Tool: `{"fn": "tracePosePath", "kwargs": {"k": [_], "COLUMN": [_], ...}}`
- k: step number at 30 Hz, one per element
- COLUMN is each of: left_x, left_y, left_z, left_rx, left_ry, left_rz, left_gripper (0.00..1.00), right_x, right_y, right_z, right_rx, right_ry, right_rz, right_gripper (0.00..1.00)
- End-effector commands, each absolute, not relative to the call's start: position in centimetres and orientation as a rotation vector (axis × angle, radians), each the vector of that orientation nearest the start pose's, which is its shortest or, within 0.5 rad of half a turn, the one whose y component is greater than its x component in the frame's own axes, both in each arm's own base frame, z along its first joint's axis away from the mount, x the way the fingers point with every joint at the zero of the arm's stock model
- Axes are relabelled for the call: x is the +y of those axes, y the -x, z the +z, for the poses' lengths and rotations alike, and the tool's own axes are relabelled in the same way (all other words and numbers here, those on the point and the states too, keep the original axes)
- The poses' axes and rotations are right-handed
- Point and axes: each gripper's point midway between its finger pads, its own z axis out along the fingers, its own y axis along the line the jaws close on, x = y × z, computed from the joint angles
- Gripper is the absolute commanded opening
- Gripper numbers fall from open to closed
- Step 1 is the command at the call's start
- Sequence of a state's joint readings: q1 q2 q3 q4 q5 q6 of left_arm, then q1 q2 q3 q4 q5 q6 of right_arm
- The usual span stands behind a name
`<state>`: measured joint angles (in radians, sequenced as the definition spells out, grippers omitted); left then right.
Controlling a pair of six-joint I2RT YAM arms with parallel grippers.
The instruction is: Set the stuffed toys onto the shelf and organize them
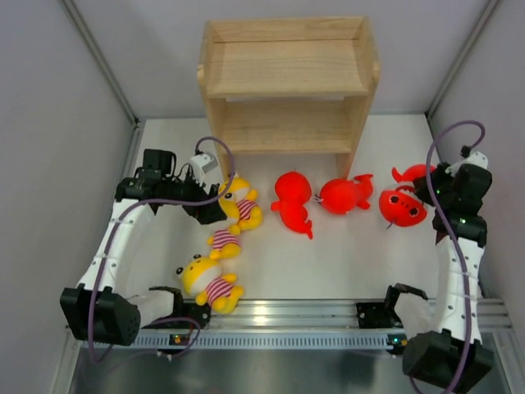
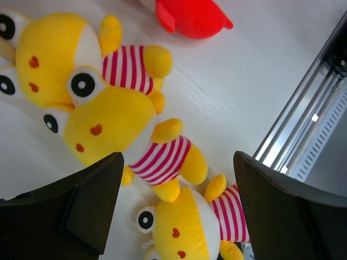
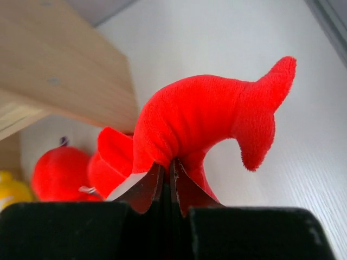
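Note:
The wooden shelf stands at the back centre with both tiers bare. Three yellow striped toys lie left of centre. My left gripper is open beside the rearmost one. In the left wrist view its jaws are spread wide over the yellow toys. Two red sharks lie in front of the shelf. My right gripper is shut on the third red shark. It pinches a fold of the body at the fingertips.
A metal rail runs along the table's near edge. Grey walls close in both sides. The shelf's right side panel is close to the left of the held shark. Another shark lies beyond the yellow toys.

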<state>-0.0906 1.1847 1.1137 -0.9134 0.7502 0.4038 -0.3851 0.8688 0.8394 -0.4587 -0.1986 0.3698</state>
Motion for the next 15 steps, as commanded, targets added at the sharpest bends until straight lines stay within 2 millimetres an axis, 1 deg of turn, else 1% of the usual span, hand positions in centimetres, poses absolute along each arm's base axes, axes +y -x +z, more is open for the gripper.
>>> {"fn": "tracePosePath", "kwargs": {"k": [1, 2, 3, 4, 5, 6, 7, 8, 10, 11, 13, 14, 15], "left_x": [-14.9, -15.2, -15.6, -15.8, -16.1, -16.4, -16.5, -16.7, -17.1, -17.3, -17.7, -17.9, -18.3], "left_y": [-22.7, -22.4, -22.2, -22.3, -22.2, -22.1, -22.1, -22.3, -22.4, -22.5, -22.6, -22.8, -22.7], "left_z": [24.3, 25.0, 25.6, 26.7, 27.4, 28.0, 28.5, 29.5, 30.0, 30.8, 31.2, 31.3, 32.0], "left_rx": [2.082, 2.059, 2.049, 2.019, 2.003, 1.996, 1.981, 1.955, 1.945, 1.927, 1.929, 1.929, 1.916], "left_ry": [-0.924, -0.931, -0.928, -0.932, -0.934, -0.931, -0.935, -0.945, -0.953, -0.958, -0.958, -0.956, -0.963], "left_rz": [-0.863, -0.875, -0.896, -0.897, -0.911, -0.921, -0.922, -0.917, -0.920, -0.919, -0.944, -0.951, -0.955], "left_gripper": [0.88, 0.86, 0.85, 0.85, 0.84, 0.84, 0.84, 0.83, 0.84, 0.84, 0.85, 0.86, 0.88], "right_x": [-0.6, 2.0, 3.4, 5.1, 6.2, 7.7, 9.4, 11.2, 12.9, 14.2, 15.4, 17.1, 17.8], "right_y": [-28.9, -28.6, -28.1, -27.3, -26.5, -25.6, -24.4, -23.1, -21.6, -20.4, -19.6, -18.7, -18.3], "right_z": [29.2, 30.5, 32.7, 33.5, 34.5, 35.7, 36.2, 36.0, 35.9, 35.6, 35.5, 35.2, 35.5], "right_rx": [1.890, 1.880, 1.836, 1.826, 1.803, 1.777, 1.763, 1.758, 1.730, 1.727, 1.708, 1.700, 1.693], "right_ry": [-0.296, -0.155, -0.072, 0.030, 0.091, 0.180, 0.285, 0.411, 0.541, 0.610, 0.704, 0.790, 0.832], "right_rz": [0.295, 0.338, 0.367, 0.418, 0.449, 0.492, 0.571, 0.615, 0.667, 0.706, 0.719, 0.767, 0.782], "right_gripper": [0.00, 0.00, 0.00, 0.00, 0.00, 0.00, 0.00, 0.00, 0.00, 0.00, 0.00, 0.00, 0.00]}}
